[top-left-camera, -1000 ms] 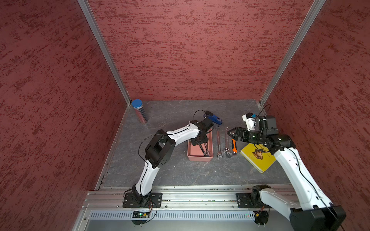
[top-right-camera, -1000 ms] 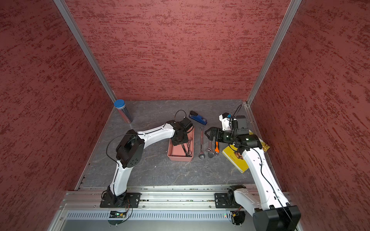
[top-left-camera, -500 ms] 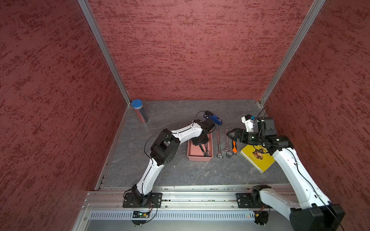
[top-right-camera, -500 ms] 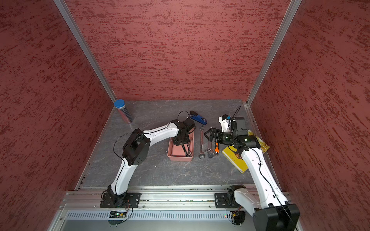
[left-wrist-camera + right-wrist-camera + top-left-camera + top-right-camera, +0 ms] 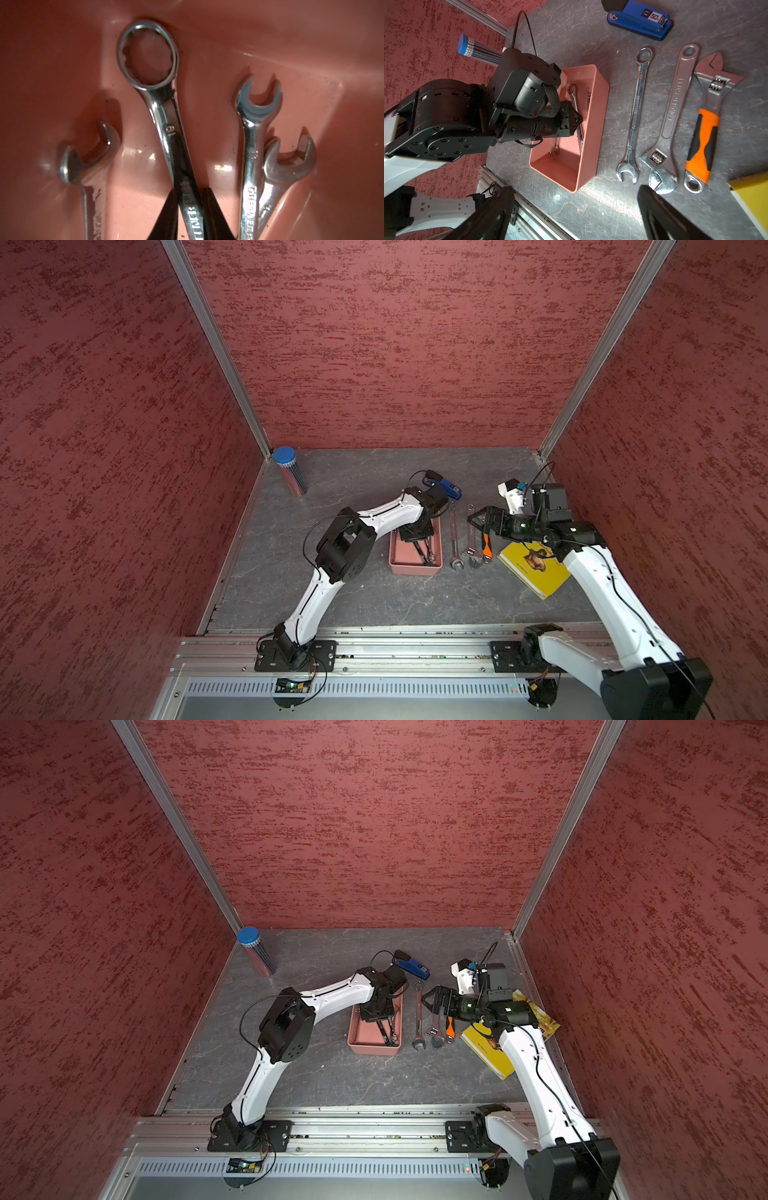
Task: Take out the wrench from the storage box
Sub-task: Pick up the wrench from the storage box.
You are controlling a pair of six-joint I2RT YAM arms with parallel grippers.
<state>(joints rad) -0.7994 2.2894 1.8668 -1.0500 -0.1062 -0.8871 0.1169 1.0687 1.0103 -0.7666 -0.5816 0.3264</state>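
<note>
Chrome wrench [image 5: 172, 133] lies in storage box [image 5: 311, 52], shank pinched by left end effector [image 5: 189, 190].

wrench [image 5: 172, 133] inside salmon storage box [image 5: 413, 570]

Left arm [image 5: 390, 514] extended forward, wrist pitched downward; left gripper [image 5: 189, 190] fingers [image 5: 166, 216] closed against both sides of the wrench [image 5: 172, 133] shank (contact confirmed in wrist view). Right arm [image 5: 598, 576] reaches forward, right gripper [image 5: 474, 522] fingers fully spread.

Left gripper [image 5: 377, 1016] down inside storage box [image 5: 354, 1038], at wrench [image 5: 387, 1032]; right gripper [image 5: 429, 999] hovers over three loose wrenches [image 5: 419, 1017] beside box.
</note>
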